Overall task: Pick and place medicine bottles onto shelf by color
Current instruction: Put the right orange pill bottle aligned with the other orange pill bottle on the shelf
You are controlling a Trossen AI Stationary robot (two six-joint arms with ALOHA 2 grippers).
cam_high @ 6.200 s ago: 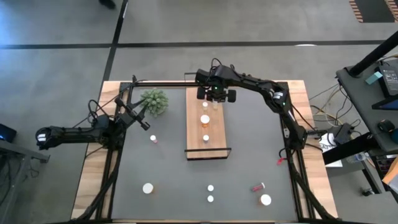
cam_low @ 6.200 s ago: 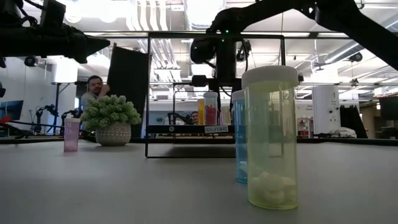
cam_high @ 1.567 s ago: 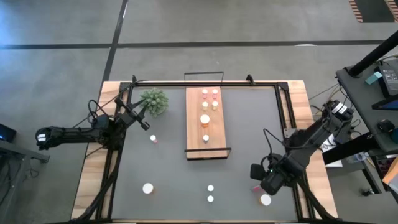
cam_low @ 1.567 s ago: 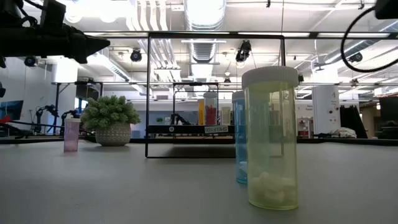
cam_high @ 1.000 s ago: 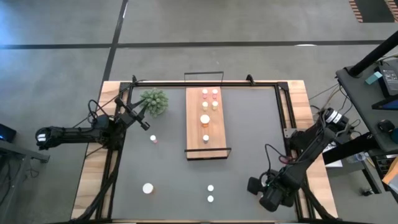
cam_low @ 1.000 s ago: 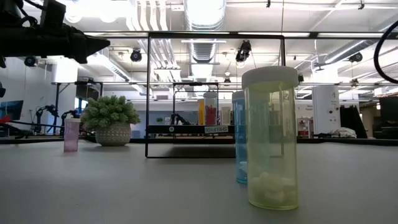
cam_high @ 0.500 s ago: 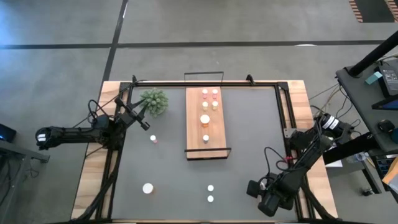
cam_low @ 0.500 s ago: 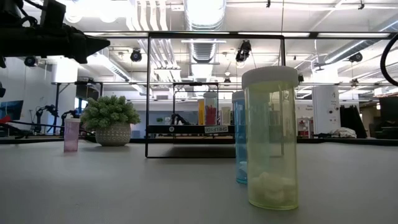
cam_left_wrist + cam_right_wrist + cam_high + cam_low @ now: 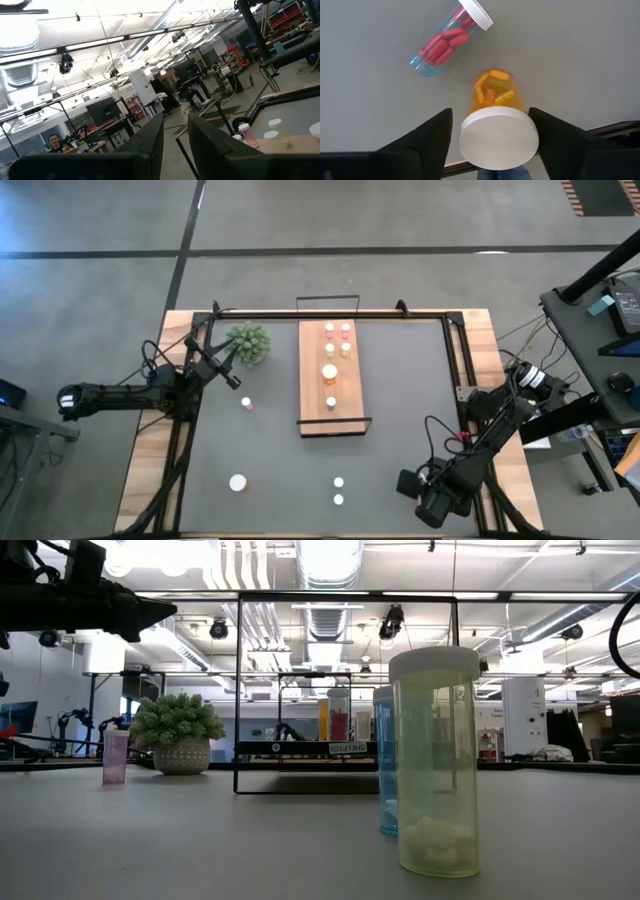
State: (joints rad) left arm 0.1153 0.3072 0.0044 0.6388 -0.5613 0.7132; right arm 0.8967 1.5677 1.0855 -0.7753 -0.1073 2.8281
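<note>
The light-wood shelf (image 9: 330, 380) lies mid-table with several bottles standing on its far half. My right gripper (image 9: 428, 502) is open at the table's near right, pointing down. Its fingers (image 9: 432, 137) stand on either side of an upright orange bottle with a white cap (image 9: 499, 135) without touching it. A clear bottle of red pills (image 9: 451, 37) lies on its side just beyond. My left gripper (image 9: 233, 376) waits in the air at the far left, open and empty. Loose bottles stand on the table: a pink one (image 9: 246, 403), a white-capped one (image 9: 238, 481), and two small ones (image 9: 339, 481) (image 9: 338, 500).
A green spiky plant (image 9: 248, 342) in a pot stands at the far left, close to my left gripper. Black wire rails rise at the shelf's two short ends (image 9: 345, 690). In the low view a yellowish bottle (image 9: 435, 760) and a bluish one (image 9: 384, 760) stand near the front edge.
My right gripper has moved a long way from the shelf's far end to the table's near right, over the orange bottle, then held still. My left arm has not moved.
</note>
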